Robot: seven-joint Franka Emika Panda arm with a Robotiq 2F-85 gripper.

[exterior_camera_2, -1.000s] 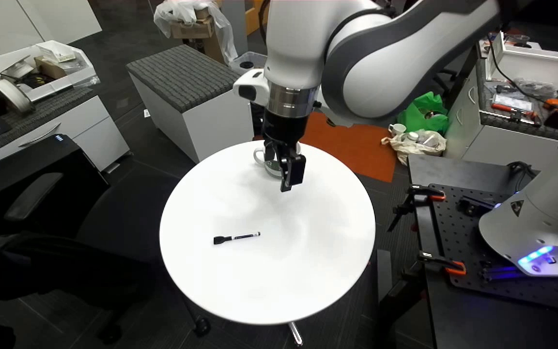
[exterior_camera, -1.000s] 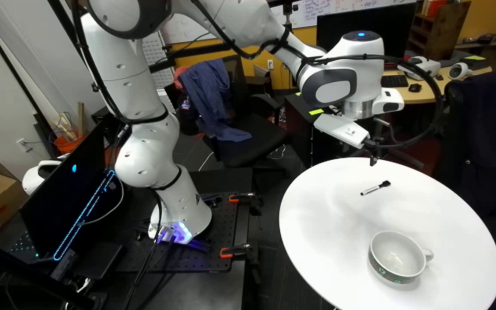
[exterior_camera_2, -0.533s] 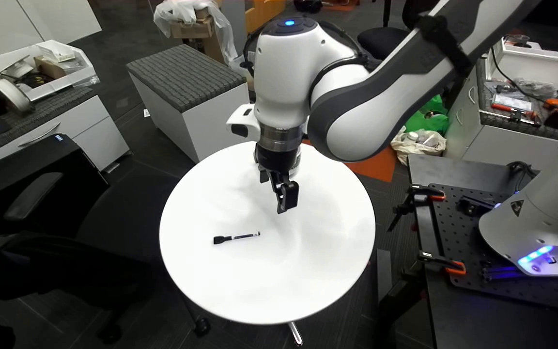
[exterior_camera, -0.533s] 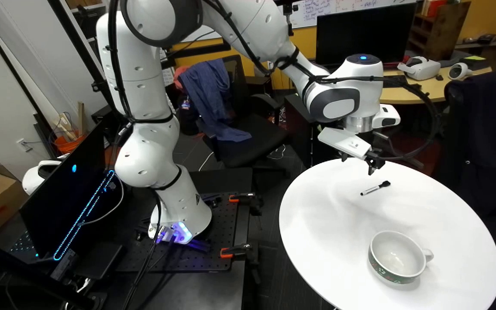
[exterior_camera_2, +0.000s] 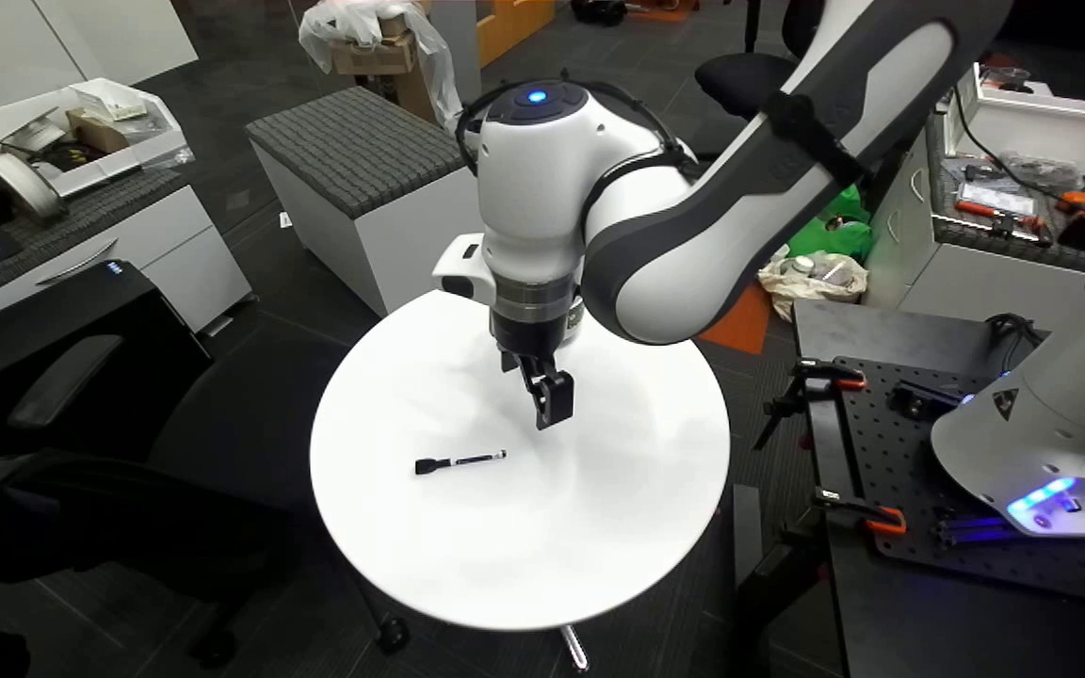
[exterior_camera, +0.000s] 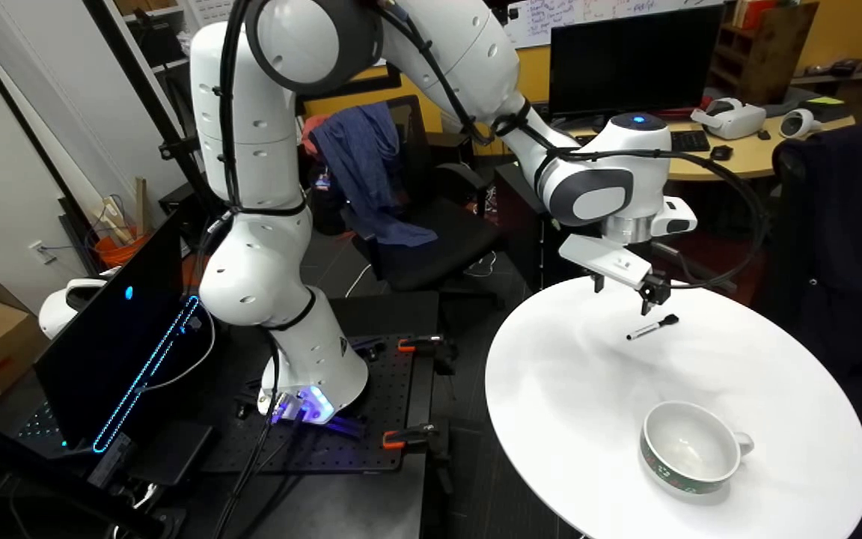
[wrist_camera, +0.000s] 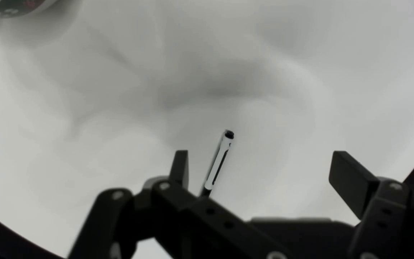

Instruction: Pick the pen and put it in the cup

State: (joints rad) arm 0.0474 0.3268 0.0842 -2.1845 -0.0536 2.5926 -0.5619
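Observation:
The pen (exterior_camera: pixel 652 327), white-barrelled with a dark cap, lies on the round white table; it also shows in an exterior view (exterior_camera_2: pixel 461 461) and in the wrist view (wrist_camera: pixel 218 162). My gripper (wrist_camera: pixel 261 160) is open and empty above the table. In the wrist view the pen lies between the jaws, nearer the left finger, which hides its capped end. The gripper also shows in both exterior views (exterior_camera: pixel 623 293) (exterior_camera_2: pixel 530 388). The white cup (exterior_camera: pixel 674 471) stands upright, handle to the side. It is mostly hidden behind the gripper in an exterior view (exterior_camera_2: pixel 574 325), and its edge shows in the wrist view (wrist_camera: pixel 16 10).
The round white table (exterior_camera: pixel 551 397) bears the pen and the cup, which stand well apart. A dark chair (exterior_camera_2: pixel 251 395) stands beside the table. The robot's black base table (exterior_camera_2: pixel 929 603) stands across a gap from it.
My gripper has come down and moved toward the pen, away from the cup. The pen and the cup have not moved.

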